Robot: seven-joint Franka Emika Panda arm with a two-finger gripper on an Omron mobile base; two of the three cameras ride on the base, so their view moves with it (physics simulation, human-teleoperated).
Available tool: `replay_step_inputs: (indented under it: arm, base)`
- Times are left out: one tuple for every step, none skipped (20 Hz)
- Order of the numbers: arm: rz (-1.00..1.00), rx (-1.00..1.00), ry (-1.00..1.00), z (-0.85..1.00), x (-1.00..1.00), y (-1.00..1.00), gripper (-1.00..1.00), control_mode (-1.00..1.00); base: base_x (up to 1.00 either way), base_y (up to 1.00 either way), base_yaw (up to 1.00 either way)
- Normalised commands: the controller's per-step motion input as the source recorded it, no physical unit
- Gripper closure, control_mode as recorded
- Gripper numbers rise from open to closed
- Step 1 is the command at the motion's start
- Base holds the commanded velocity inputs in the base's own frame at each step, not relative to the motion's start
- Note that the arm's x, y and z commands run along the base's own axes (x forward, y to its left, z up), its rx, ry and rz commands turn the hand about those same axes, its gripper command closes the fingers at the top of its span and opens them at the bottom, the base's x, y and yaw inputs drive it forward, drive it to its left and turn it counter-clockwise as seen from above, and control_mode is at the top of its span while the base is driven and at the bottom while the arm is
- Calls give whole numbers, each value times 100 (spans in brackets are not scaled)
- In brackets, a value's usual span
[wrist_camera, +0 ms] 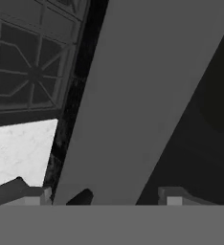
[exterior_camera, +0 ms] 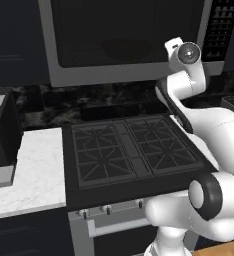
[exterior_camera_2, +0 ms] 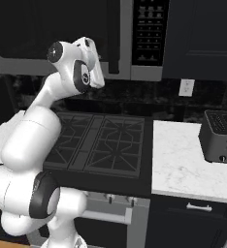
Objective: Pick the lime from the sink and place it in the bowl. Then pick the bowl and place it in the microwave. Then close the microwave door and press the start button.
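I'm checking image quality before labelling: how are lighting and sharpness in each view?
Left base view: dim, microwave door glass nearly black. Right base view: marble counter bright, toaster crisp. Hand view: steeply tilted, soft, grey microwave frame fills the middle.

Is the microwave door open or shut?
Shut: the microwave door lies flush in its grey frame, with its dark handle beside the button panel.

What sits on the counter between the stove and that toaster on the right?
Nothing: in the right base view, the white marble counter between the black stove and the dark toaster is bare.
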Motion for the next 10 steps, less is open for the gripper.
replay_step_inputs:
  arm:
    - [14,0,0,-29,64,-8,-100,-100]
    - [13,0,0,-28,60,-3,-100,-100]
    - [12,0,0,-28,61,0,-100,-100]
    - [10,0,0,-19,48,0,-100,-100]
    - [10,0,0,-6,21,0,-100,-100]
    - [11,0,0,0,-6,0,-100,-100]
    - [11,0,0,0,-53,0,-100,-100]
    - [15,3,-3,0,-100,0,-100,-100]
    - [17,8,-6,0,-100,0,-100,-100]
    - [18,14,-9,0,-100,0,-100,-100]
  base:
    - [0,0,0]
    - [0,0,0]
    - [0,0,0]
    - [0,0,0]
    - [0,0,0]
    - [0,0,0]
    - [0,0,0]
    - [0,0,0]
    - [0,0,0]
    - [0,0,0]
